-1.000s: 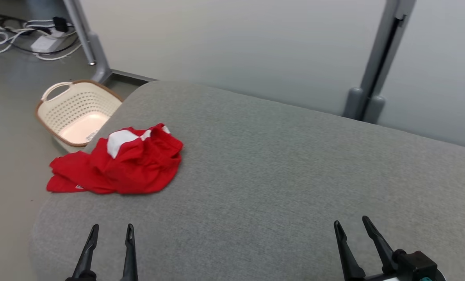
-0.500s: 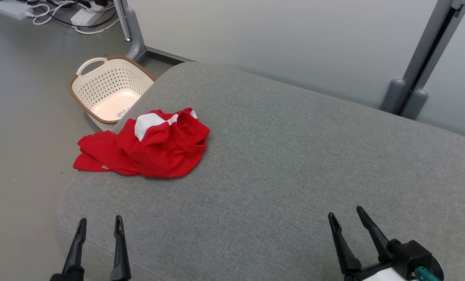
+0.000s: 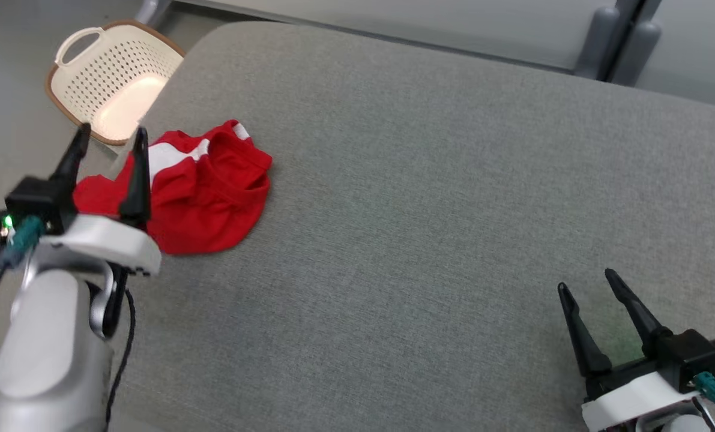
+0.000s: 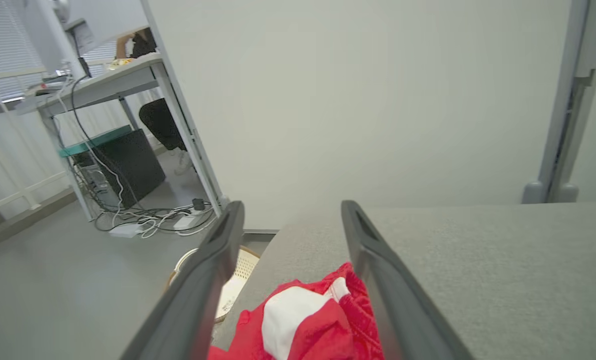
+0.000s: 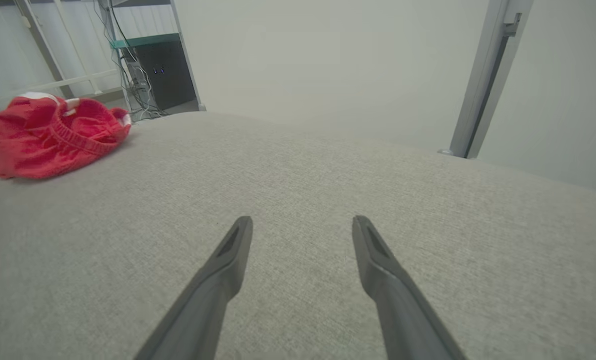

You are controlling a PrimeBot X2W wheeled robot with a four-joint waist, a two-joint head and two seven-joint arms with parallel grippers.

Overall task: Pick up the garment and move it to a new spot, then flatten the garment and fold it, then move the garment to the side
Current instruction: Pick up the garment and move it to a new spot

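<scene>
A crumpled red garment [image 3: 204, 192] with white patches lies at the left edge of the grey cushioned surface [image 3: 429, 198], one part hanging over the side. My left gripper [image 3: 112, 129] hovers over the garment's left part, open, with nothing between its fingers. In the left wrist view the garment [image 4: 308, 325] lies below and between the open fingers [image 4: 212, 270]. My right gripper [image 3: 590, 283] stands open low at the right over bare cushion. The right wrist view has the garment [image 5: 52, 137] far to the left of its open gripper [image 5: 303, 220].
A cream perforated laundry basket [image 3: 102, 78] with a brown rim stands on the floor beyond the cushion's left edge. A pale wall and grey posts [image 3: 624, 36] run behind. A desk, cables and a computer case [image 4: 117, 165] are off to the left.
The head camera has tilted down and turned. My left arm has risen and reached forward, so its open gripper now hangs over the garment's left part. The garment lies as before.
</scene>
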